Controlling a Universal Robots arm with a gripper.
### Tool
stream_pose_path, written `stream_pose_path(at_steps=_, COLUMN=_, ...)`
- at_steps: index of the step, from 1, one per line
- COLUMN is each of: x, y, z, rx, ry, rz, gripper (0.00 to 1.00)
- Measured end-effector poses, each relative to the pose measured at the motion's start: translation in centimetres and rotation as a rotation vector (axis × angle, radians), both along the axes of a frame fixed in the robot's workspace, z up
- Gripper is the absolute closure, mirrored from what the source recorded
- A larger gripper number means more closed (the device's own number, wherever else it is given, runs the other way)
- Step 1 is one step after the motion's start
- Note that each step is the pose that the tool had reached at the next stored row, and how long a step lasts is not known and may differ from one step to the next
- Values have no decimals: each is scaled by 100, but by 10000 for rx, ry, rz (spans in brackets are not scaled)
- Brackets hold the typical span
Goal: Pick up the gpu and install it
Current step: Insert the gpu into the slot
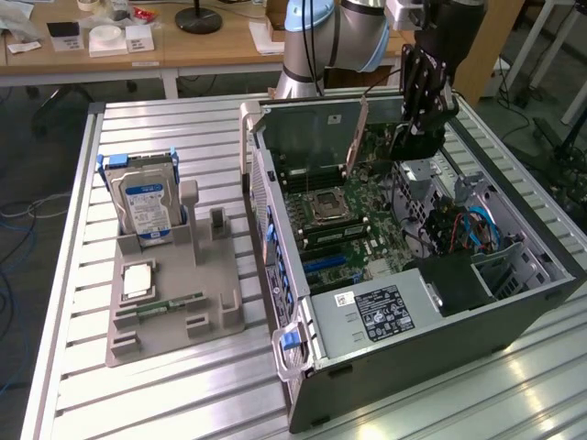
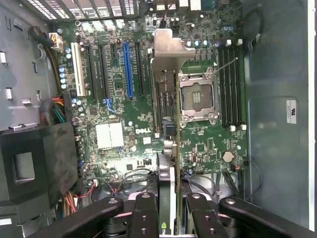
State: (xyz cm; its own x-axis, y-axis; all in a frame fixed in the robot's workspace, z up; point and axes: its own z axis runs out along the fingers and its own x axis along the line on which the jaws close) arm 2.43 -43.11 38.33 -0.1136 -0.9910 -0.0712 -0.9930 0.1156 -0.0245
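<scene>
Slatted metal table, open PC case on it. I see gripper jaws part-closed, clamping the gpu edge-on over motherboard, beside CPU socket.

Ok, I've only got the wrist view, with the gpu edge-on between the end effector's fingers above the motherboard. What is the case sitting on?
Observer: The case lies open on its side on a slatted metal table.
Operator: Anything next to it?
Observer: A grey tray, on the exterior view's left of the case.
Operator: What's on the tray?
Observer: A hard drive standing upright, with a CPU lying flat and a RAM stick standing on its long edge in front of it.
</scene>
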Motion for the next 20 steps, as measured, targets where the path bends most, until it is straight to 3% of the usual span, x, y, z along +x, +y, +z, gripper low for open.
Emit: stream_pose_path(at_steps=20, x=-17, y=-36, z=-8, rx=2, ry=0, rz=-2, gripper=73)
